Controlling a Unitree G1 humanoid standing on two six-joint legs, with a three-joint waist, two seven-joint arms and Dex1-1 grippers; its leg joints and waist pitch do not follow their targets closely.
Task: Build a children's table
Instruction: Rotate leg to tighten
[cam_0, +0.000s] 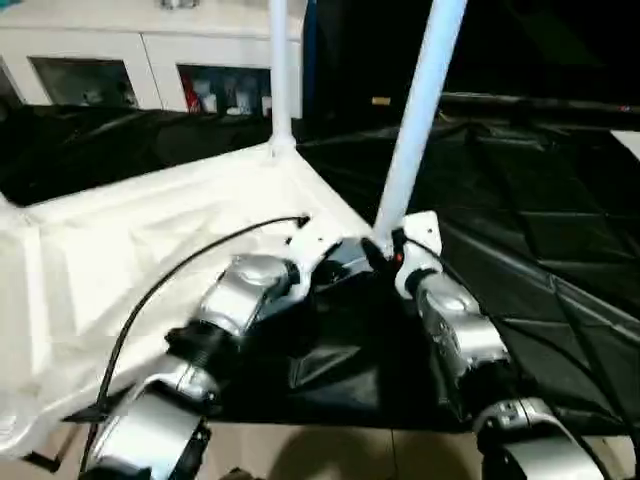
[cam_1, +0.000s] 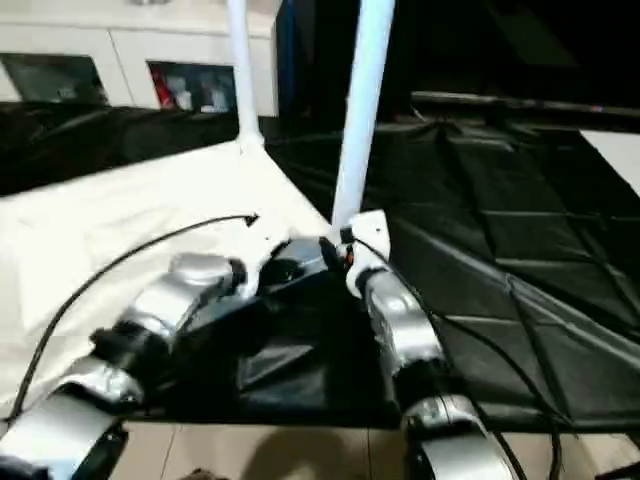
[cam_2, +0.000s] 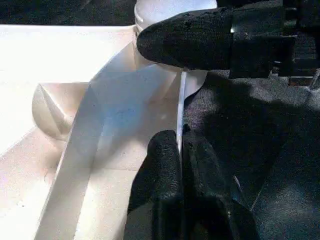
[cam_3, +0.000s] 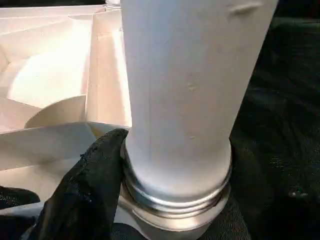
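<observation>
the table (cam_0: 150, 240) lies upside down on a black cloth (cam_0: 540, 250), its ribbed underside facing up, rim all round. two white legs stand up out of it: the far leg (cam_0: 279, 70) in the far corner socket, and the near leg (cam_0: 420, 110) in the corner closest to the robot's arms, leaning a little to the right as it rises.

both grippers meet at that near corner. the left gripper (cam_2: 180, 165) comes in from the left, its two black fingers pressed together on the thin upright rim of the table just beside the near leg's socket; the rim edge runs right between the fingertips (cam_2: 162, 155), so it has the rim pinched.

the right gripper (cam_0: 392, 252) sits at the foot of the near leg. its jaws stand fairly wide around the leg's base, where a silvery threaded collar (cam_3: 175, 200) shows just above the socket. one black finger (cam_3: 87, 185) lies against the collar on one side; i cannot tell whether the other finger touches, so i cannot say the leg is truly clamped. in the left wrist view a finger of the right gripper (cam_2: 190, 40) lies across the leg's base.

a black cable (cam_0: 170, 280) loops over the left forearm. behind the cloth stands a white cabinet (cam_0: 110, 60) with glass doors.
</observation>
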